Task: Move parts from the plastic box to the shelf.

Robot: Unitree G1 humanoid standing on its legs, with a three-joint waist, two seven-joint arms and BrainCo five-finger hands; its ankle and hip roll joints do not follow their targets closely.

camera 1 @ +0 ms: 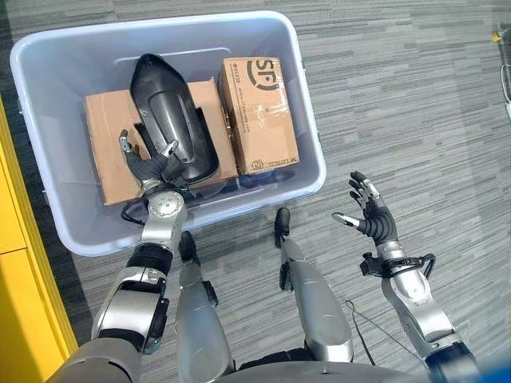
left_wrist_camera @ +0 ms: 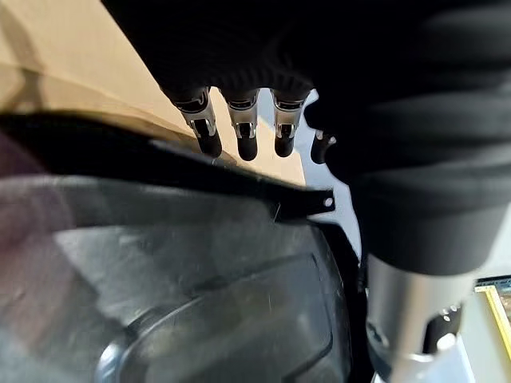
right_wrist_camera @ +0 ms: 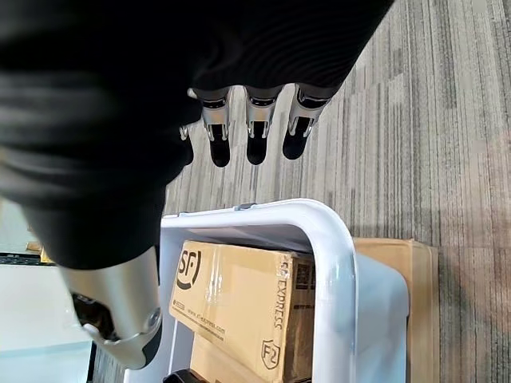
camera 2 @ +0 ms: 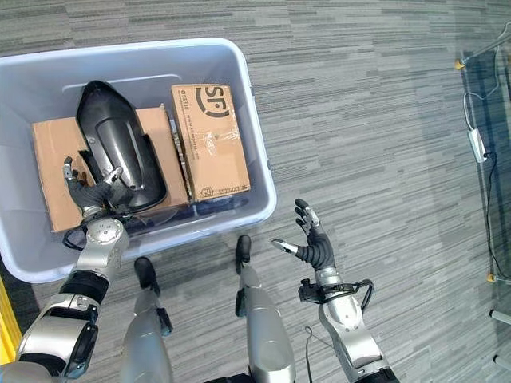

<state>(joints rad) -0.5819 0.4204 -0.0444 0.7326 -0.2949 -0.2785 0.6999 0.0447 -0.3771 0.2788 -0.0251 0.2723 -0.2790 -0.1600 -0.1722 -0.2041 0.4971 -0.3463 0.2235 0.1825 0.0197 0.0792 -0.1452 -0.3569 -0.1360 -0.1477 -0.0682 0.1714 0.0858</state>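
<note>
A pale plastic box [camera 1: 313, 152] stands on the carpet in front of me. In it a black moulded part [camera 1: 172, 108] lies across a flat cardboard carton [camera 1: 108, 155], beside a taped carton [camera 1: 257, 112]. My left hand [camera 1: 152, 169] is inside the box at the part's near end, open, with its thumb on the black shell and its fingers [left_wrist_camera: 239, 132] spread over the part's edge [left_wrist_camera: 200, 271] and the cardboard. My right hand [camera 1: 374, 217] hovers open over the carpet to the right of the box, holding nothing; past its fingers [right_wrist_camera: 255, 128] I see the box rim [right_wrist_camera: 335, 255].
A yellow structure [camera 1: 16, 263] runs along the left edge, close to the box. Grey carpet [camera 1: 415, 96] lies open to the right. Cables and a white power strip [camera 2: 477, 144] lie at the far right.
</note>
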